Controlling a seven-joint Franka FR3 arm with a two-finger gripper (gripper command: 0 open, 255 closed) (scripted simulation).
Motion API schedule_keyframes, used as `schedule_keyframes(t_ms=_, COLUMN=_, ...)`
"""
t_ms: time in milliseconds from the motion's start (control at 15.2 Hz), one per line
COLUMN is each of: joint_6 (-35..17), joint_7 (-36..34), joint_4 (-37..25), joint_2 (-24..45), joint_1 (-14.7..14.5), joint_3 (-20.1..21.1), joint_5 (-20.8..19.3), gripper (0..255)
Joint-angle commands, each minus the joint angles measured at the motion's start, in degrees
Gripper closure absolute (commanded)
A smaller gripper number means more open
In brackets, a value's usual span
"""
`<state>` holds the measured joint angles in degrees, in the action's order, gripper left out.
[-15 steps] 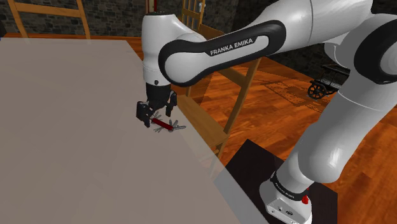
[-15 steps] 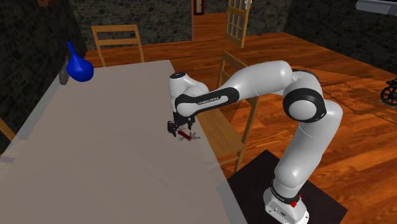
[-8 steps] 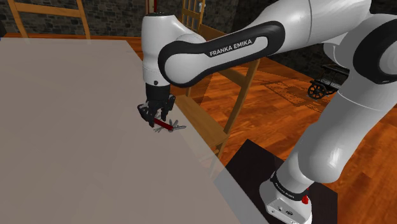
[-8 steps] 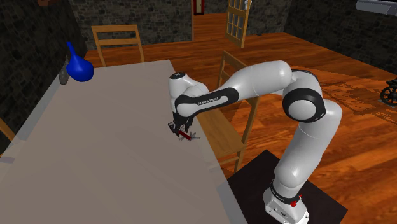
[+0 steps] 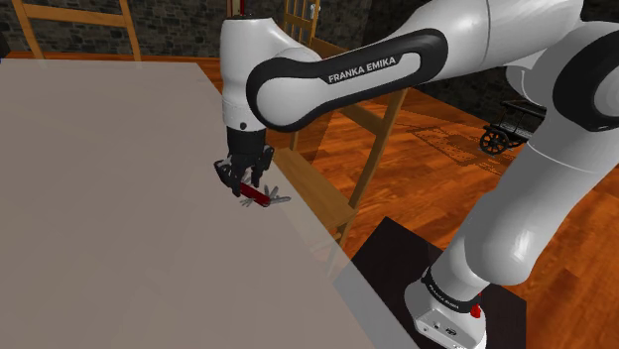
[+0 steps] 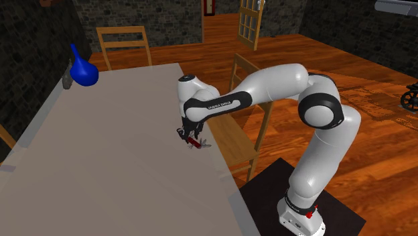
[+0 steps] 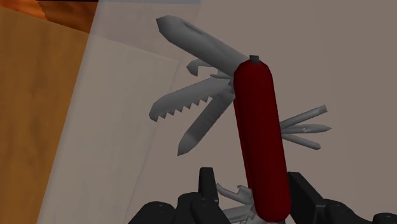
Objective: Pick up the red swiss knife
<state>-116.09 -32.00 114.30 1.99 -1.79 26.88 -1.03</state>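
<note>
The red swiss knife (image 7: 259, 127) has several grey blades and tools fanned out on both sides. My black gripper (image 7: 253, 189) is shut on its red handle, with one fingertip (image 7: 206, 180) on each flank. In the shoulder view the gripper (image 5: 244, 182) points down at the grey table (image 5: 109, 218), near the edge on that view's right, and the knife (image 5: 258, 197) is clasped at its tips. The second exterior view shows the gripper (image 6: 188, 136) with the knife (image 6: 195, 141) at table level. Whether the knife still touches the table I cannot tell.
A wooden chair (image 6: 244, 137) stands close against the table edge beside the gripper. A second chair (image 6: 124, 41) is at the table's far end. A blue vase (image 6: 83, 70) and a small grey object (image 6: 67, 82) sit at the far corner. The black stand (image 5: 436, 288) rests on the wooden floor.
The fingers stood apart over the knife a second ago and have closed onto its red handle. The hand has since edged up very slightly.
</note>
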Motion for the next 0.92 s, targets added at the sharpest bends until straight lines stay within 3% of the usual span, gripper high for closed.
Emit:
schedule_keyframes(t_ms=0, joint_6=1.31, joint_7=0.23, joint_4=-0.82, joint_2=-0.48, joint_1=0.05, joint_3=-0.02, joint_5=0.28, gripper=255)
schedule_keyframes(t_ms=858, joint_6=9.66, joint_7=0.85, joint_4=-7.63, joint_2=-2.21, joint_1=0.21, joint_3=-0.14, joint_5=1.14, gripper=255)
